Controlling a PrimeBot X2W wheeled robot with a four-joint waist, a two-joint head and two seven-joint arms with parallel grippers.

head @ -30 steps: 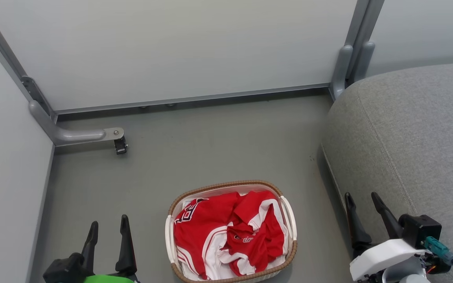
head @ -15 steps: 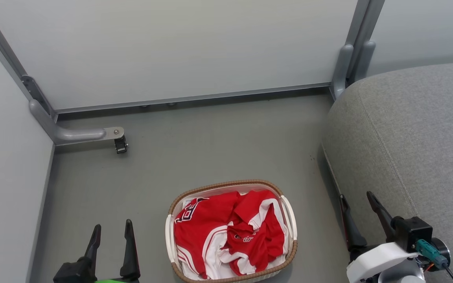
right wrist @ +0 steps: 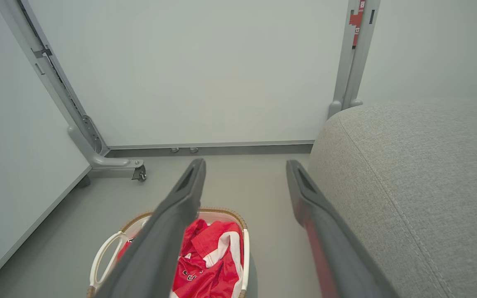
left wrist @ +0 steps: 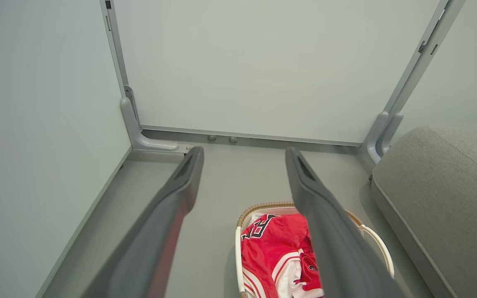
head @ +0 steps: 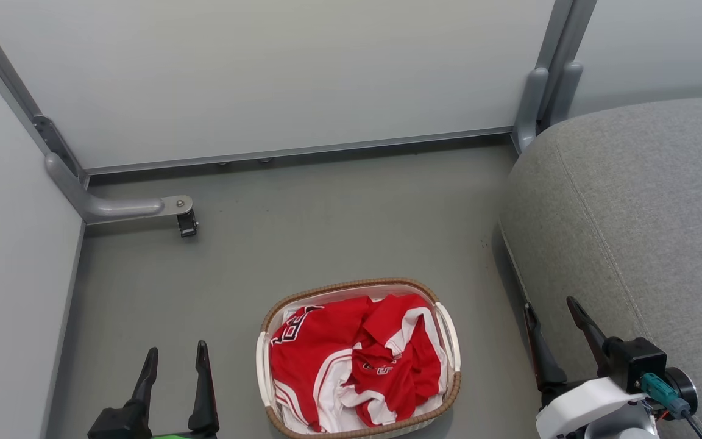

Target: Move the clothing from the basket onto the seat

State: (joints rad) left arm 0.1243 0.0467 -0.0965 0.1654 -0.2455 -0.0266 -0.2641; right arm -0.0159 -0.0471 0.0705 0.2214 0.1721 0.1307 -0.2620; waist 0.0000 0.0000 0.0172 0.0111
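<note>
Pale grey wall panels point(head: 265, 79) are seen beyond both pincers, joined by grey metal posts point(head: 545, 79); a grey floor point(head: 339, 207) is spread beneath and ahead of them. The seat point(head: 649, 201), a broad grey fabric cushion with a rounded corner and a stitched seam, is found directly to the right of the right pincer point(head: 551, 303); whether its side is touched by that pincer cannot be told. The basket point(head: 351, 285), white with a brown woven rim and white side handles, is stood on the floor between the two pincers, to the right of the left pincer point(head: 177, 347) and to the left of the right one, apart from both. The clothing point(head: 326, 347), red with white trim and dark lettering, is crumpled inside the basket; all that is seen of it is kept within the rim. Each pincer is held with its two dark fingers spread wide apart and empty, pointed toward the far wall; in each wrist view the basket is partly covered by one finger. A small black caster point(head: 187, 224) under a grey bracket foot point(head: 113, 210) is placed well ahead of the left pincer, close to the wall corner.
</note>
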